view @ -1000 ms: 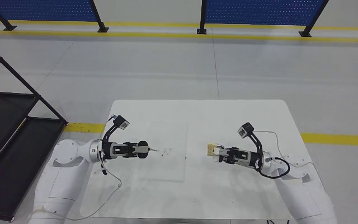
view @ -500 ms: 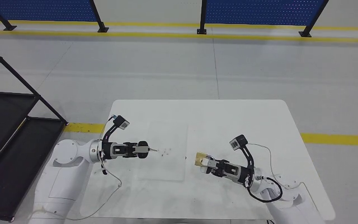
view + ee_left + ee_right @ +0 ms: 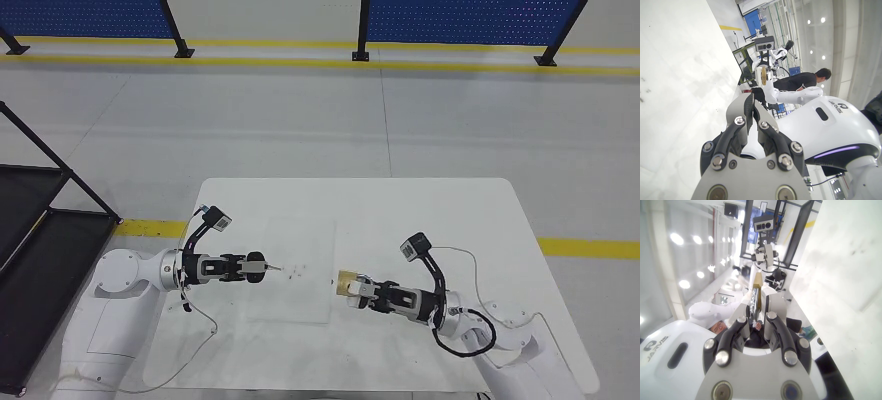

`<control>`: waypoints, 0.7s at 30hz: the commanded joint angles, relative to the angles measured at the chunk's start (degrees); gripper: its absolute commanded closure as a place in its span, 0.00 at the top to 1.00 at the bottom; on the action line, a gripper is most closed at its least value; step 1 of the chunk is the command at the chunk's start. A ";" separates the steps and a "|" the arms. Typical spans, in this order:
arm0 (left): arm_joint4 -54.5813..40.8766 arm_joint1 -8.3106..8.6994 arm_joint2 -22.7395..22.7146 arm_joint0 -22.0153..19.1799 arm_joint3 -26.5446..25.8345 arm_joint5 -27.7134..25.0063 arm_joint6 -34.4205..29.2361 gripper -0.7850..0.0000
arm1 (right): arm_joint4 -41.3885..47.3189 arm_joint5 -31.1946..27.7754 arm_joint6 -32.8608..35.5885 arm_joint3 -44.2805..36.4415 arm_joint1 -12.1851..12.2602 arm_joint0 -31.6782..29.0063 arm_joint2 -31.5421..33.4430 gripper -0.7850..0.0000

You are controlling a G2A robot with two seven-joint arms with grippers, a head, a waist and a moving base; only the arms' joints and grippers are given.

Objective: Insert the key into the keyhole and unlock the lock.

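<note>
Right pincer [image 3: 360, 289], clamped on lock [image 3: 347, 283], moved above bench [image 3: 430, 215] toward left pincer [image 3: 262, 267], which stayed pinched on key [image 3: 270, 267]. Gap narrowed but lock and key still apart; insertion pending.

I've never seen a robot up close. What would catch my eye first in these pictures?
The brass lock stands out most: it is clamped in the right arm's jaws above the white table, near its middle. Facing it across a gap, the left arm's jaws are shut on what looks like a thin key, whose tip points toward the lock.
</note>
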 commanded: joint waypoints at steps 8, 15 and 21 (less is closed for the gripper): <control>0.00 0.00 0.00 0.00 0.00 0.00 0.00 0.00 | 2.34 0.15 0.85 0.80 -0.11 0.44 -0.55 0.00; 0.00 0.00 0.00 0.00 0.00 0.00 0.00 0.00 | 2.34 0.15 0.85 0.80 -0.11 0.44 -0.55 0.00; 0.00 0.00 0.00 0.00 0.00 0.00 0.00 0.00 | 2.34 0.15 0.85 0.80 -0.11 0.44 -0.55 0.00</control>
